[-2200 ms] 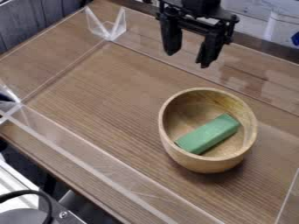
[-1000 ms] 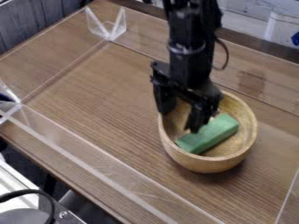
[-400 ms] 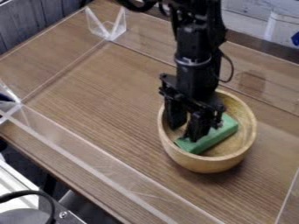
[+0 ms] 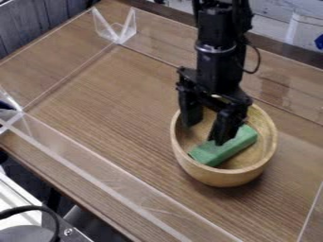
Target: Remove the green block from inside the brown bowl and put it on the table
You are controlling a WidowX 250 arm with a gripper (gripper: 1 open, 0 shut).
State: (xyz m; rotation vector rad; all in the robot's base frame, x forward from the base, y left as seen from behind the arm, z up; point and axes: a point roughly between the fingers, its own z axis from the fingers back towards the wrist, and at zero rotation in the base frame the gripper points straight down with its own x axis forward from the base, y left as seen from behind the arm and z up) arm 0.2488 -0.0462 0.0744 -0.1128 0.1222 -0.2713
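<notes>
From my camera view, the 1 view I have, I judge the task to be in its early part. The green, flat rectangular block (image 4: 224, 151) lies inside the round light-brown wooden bowl (image 4: 228, 179), tilted across its floor with its far end towards the right side of the rim. My black gripper (image 4: 211, 119) is over the bowl, its 2 fingers spread apart and nothing held between them; I read it as released. The arm (image 4: 221, 43) comes down from the top of the picture, so the reach to the bowl is done. What is left for me, as I judge it, is to get a firm grip on the block, lift it over the rim, set it on the brown wood-grain bench (image 4: 94, 104) and let go.

Some things I can't make out in this same view. The fingers hide part of the bowl's far inner wall and overlap the far side of the block, and I cannot tell whether either fingertip touches it or only hangs above it. How low the tips reach into the bowl is hard to judge from this angle. The top edge cuts off the upper arm, and the dark machinery (image 4: 28, 225) at the lower left is cut off too.
</notes>
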